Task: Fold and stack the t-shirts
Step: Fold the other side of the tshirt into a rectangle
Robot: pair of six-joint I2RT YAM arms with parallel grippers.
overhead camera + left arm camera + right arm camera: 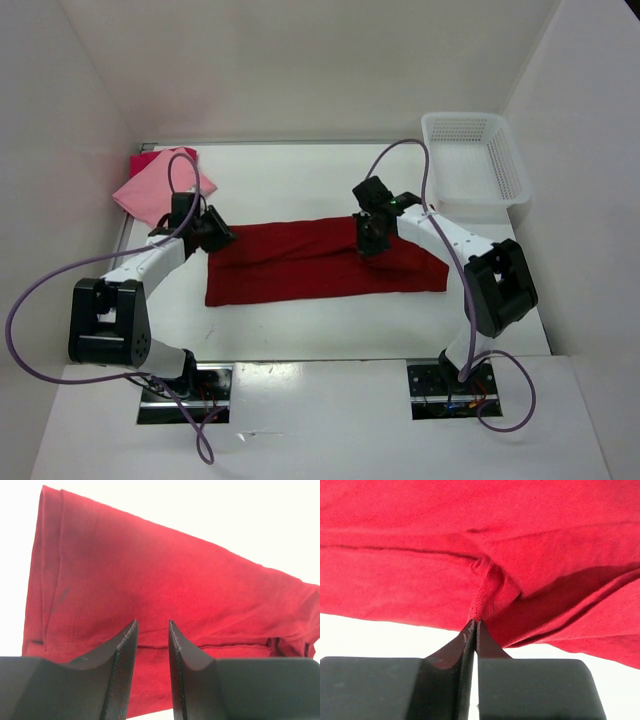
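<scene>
The right end effector is pinching a raised fold of the dark crimson red cloth t-shirt between its closed jaws, right of the cloth's middle, while the left end effector is pointing at the shirt's left end with its jaws partly apart, gripping nothing. The shirt is lying folded into a long band across the white table, the light pink cloth t-shirt is resting on the bright magenta-red cloth t-shirt in the far left corner, and the white plastic lattice basket is sitting at the far right corner
</scene>
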